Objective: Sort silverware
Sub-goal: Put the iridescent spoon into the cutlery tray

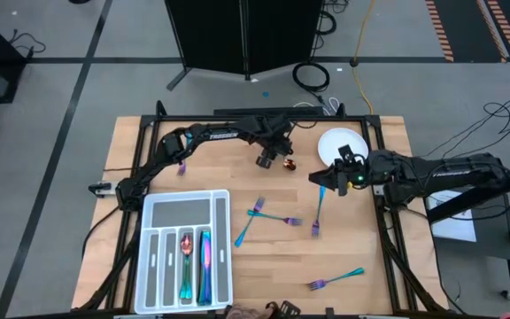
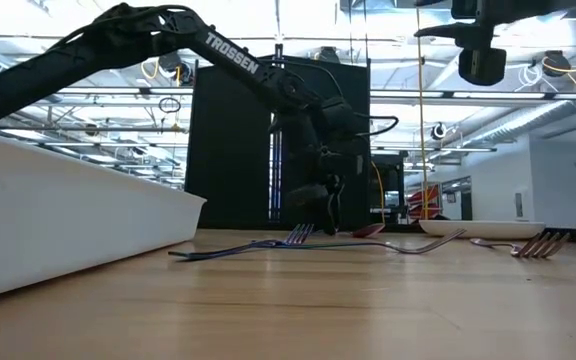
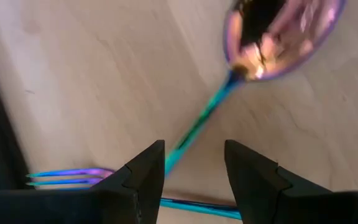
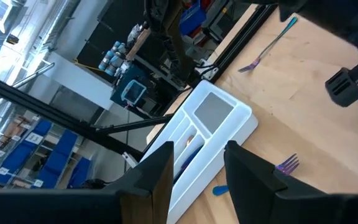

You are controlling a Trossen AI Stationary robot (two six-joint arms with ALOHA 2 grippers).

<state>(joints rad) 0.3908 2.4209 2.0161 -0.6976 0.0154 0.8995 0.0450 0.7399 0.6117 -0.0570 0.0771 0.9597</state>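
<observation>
Now, spoon: my shiny rainbow metal spoon lies near the white plate.
Left gripper: part open over its handle, holding nothing.
Feel: I think light, stiff, slippery; pinch mid-handle.
Right gripper: part open, empty.

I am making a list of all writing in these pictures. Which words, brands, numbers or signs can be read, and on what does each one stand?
"TROSSEN": white letters on the left arm, clear in the low view.
White lettering on the left arm in the high view: "TROSSEN".
White lettering on the right arm in the high view: too small to read.
Nothing readable on the tray, the plate or the silverware.
</observation>
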